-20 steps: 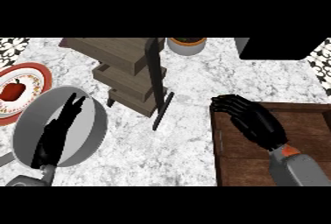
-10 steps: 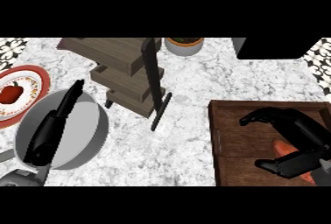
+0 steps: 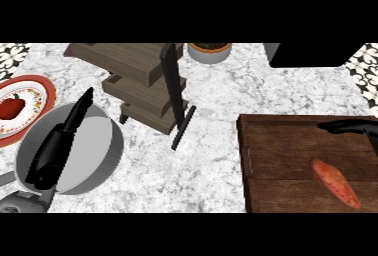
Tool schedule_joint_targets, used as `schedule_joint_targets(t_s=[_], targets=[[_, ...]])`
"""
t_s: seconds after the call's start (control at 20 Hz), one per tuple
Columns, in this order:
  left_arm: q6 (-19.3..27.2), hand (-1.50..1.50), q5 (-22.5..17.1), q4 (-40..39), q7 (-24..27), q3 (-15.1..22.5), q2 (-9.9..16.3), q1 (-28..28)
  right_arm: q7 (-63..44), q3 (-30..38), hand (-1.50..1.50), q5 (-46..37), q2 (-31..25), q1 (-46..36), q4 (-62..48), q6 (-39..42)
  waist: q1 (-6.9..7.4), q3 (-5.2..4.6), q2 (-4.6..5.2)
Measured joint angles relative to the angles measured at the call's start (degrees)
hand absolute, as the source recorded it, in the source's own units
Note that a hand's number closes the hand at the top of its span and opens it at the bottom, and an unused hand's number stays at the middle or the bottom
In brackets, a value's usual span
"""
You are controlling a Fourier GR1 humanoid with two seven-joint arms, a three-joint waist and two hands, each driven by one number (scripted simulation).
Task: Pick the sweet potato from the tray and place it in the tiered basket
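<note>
The sweet potato (image 3: 336,183) is seen lying on the dark wooden tray (image 3: 288,140), in the tray's lower right part, its length running from about ten o'clock to four o'clock. It is not held by anything.

The right hand (image 3: 351,127) is found at about one o'clock from the sweet potato, near it but apart, over the tray's right edge; only a small dark part of it is shown, so whether its fingers are spread or curled cannot be told. Nothing is seen in its hold.

For the step in hand, judged to be the reach and grasp, the hand would best be brought down toward seven o'clock and set across the middle of the sweet potato, fingers on one long side and thumb on the other, so that the tapered ends are avoided.

The tiered basket (image 3: 144,82) stands well apart at about ten o'clock from the tray. The left hand (image 3: 55,150) is rested with fingers straight over a grey bowl (image 3: 96,165), beside a plate (image 3: 37,107).
</note>
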State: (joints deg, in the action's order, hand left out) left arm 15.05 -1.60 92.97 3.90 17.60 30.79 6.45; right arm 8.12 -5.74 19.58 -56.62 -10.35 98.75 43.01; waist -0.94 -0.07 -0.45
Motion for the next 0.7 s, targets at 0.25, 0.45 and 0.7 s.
schedule_joint_targets(t_s=[0.25,0.45,0.7], targets=[[0.1,0.00,0.2,0.4,0.1,-0.5,0.0,-1.1,-0.4,3.7,-1.50,-9.8,-9.7,-0.4,5.7,3.3,-0.50,0.04,-0.16],[-0.8,0.00,0.1,0.1,0.2,-1.4,0.1,-0.9,-1.2,6.3,-1.50,-17.1,-12.3,3.8,11.4,2.8,-0.92,0.07,-0.10],[-1.7,0.00,1.0,-0.3,1.0,-2.3,-0.9,-1.2,-5.9,9.0,-1.50,-23.0,-9.4,12.7,21.4,0.6,-0.83,0.07,-0.01]])
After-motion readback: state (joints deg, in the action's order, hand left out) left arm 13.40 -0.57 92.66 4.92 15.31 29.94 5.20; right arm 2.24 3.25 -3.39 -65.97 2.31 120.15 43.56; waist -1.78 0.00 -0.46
